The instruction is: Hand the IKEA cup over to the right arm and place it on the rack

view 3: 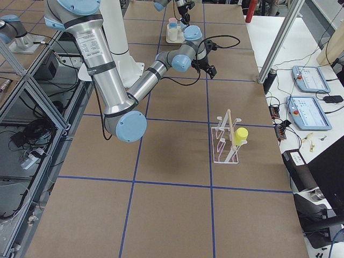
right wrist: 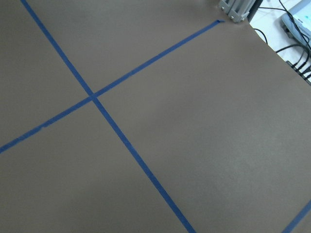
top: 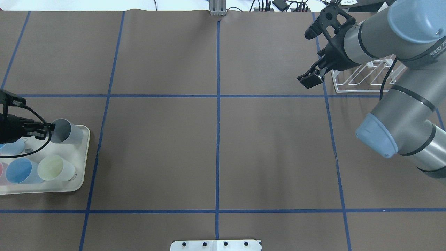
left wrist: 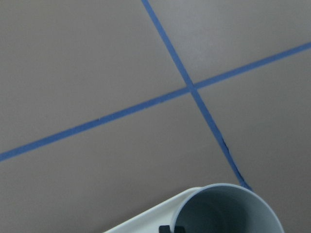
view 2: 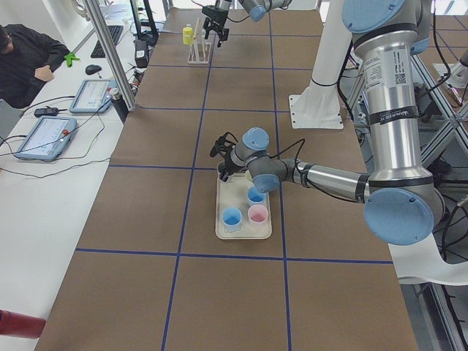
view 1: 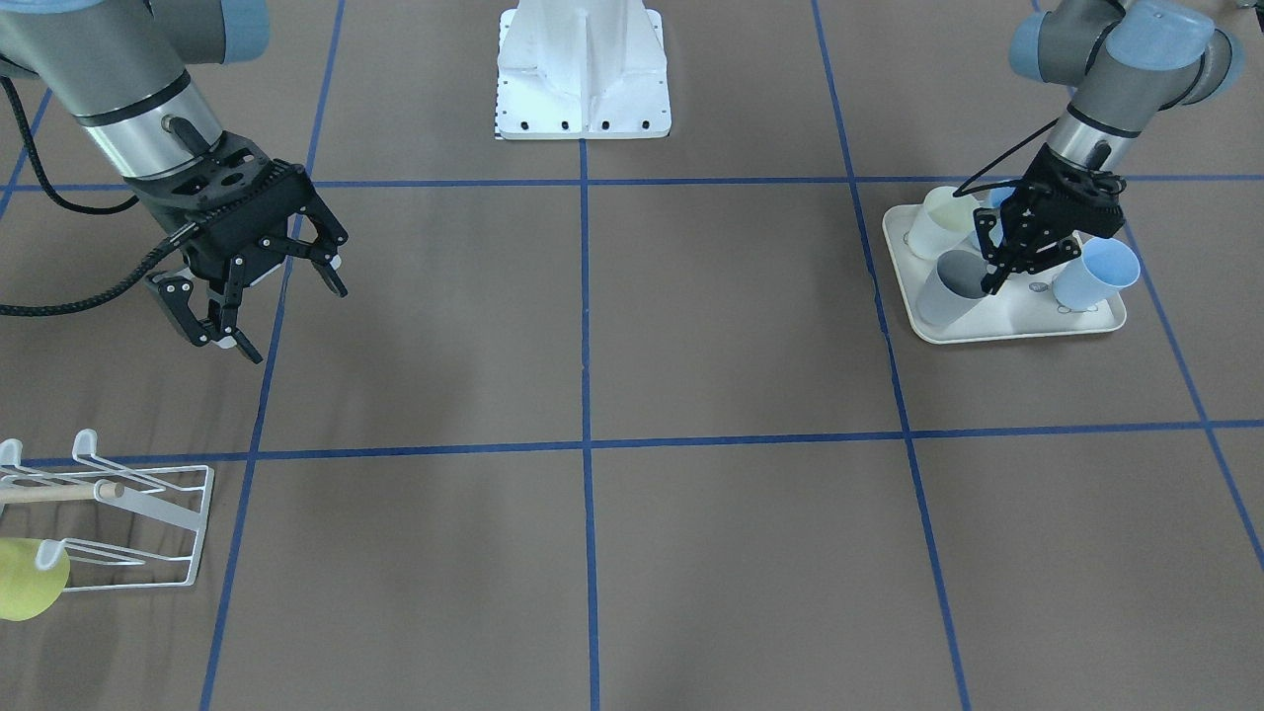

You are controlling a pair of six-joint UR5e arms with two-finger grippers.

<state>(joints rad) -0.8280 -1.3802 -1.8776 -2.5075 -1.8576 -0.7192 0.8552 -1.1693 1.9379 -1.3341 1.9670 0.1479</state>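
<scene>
A grey IKEA cup (view 1: 943,291) stands on a cream tray (view 1: 997,333) and also shows in the overhead view (top: 68,132). My left gripper (view 1: 990,283) is at its rim and looks shut on it; one fingertip (left wrist: 166,227) lies against the outside of the cup wall (left wrist: 228,194). The right arm, with a braided cable, holds my right gripper (view 1: 281,316) open and empty above the table. The white wire rack (view 1: 148,523) with a wooden dowel is near it and carries a yellow-green cup (view 1: 25,583). The rack also shows in the overhead view (top: 362,78).
The tray (top: 82,167) also holds a pale yellow cup (top: 52,168), a blue cup (top: 19,171), a light blue one (top: 12,149) and a pink one at the frame edge. The white robot base (view 1: 583,89) stands at mid-table. An operator (view 2: 29,58) sits beyond the side bench.
</scene>
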